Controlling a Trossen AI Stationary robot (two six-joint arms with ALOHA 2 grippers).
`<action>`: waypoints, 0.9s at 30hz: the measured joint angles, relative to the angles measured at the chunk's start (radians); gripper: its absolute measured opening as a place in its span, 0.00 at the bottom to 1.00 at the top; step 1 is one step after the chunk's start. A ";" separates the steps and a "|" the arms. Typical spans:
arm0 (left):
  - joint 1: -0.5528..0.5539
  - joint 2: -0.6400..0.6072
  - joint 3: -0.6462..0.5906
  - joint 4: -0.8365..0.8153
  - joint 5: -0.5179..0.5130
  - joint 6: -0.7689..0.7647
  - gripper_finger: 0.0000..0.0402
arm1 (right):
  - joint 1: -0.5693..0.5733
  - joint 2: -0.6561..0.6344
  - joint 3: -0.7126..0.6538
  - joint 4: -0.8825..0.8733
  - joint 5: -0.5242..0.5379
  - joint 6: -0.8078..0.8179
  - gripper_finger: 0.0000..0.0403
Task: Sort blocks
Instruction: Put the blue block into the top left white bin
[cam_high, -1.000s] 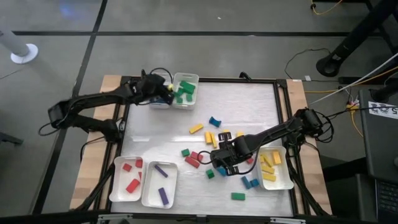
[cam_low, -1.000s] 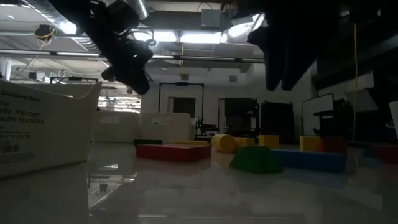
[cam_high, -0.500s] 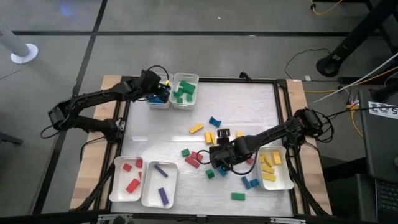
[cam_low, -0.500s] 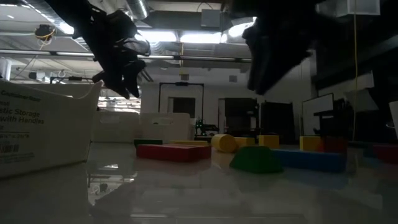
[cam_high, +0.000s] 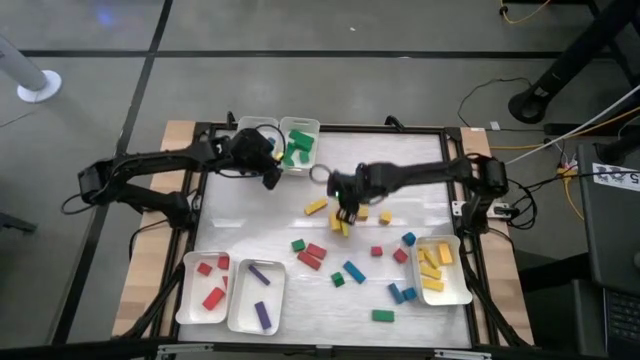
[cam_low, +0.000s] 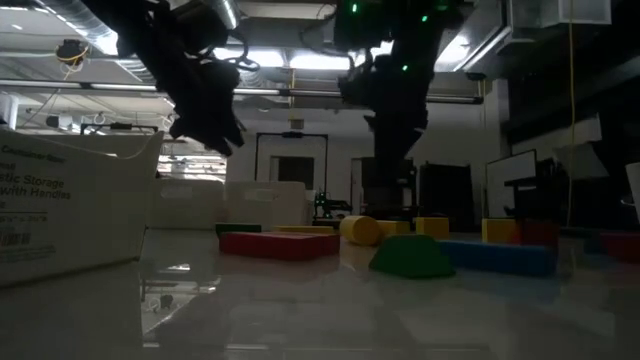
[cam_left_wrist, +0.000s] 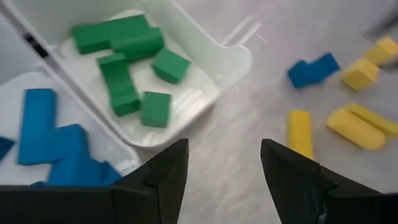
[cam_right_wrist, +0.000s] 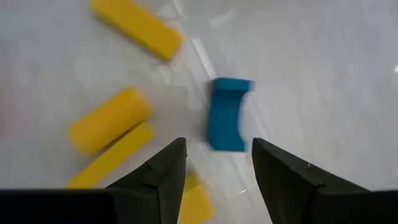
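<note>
Sort was partly done from what I saw: green tray and blue tray at 11 o'clock, red, purple and yellow trays had blocks. Loose blocks were mid-table. Left gripper was wide, empty; right gripper was wide over blue arch.

The left arm reaches in from the counter's left edge toward its far left corner, its claw held above the surface with both fingers spread and nothing between them. The right arm stretches from the counter's right edge across to the middle of the far half, elbow well out, wrist turned downward. Its claw hangs high above the counter, fingers parted and empty, well apart from the left claw.
</note>
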 joint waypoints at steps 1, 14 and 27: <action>-0.012 0.000 0.000 0.000 0.000 0.000 0.47 | -0.023 0.002 0.000 0.000 -0.011 -0.003 0.45; -0.191 0.000 0.000 0.001 0.000 0.023 0.47 | -0.067 0.083 0.002 0.007 -0.059 -0.051 0.45; -0.279 0.000 0.000 0.003 -0.003 0.053 0.47 | -0.058 0.154 0.001 0.003 0.001 -0.025 0.45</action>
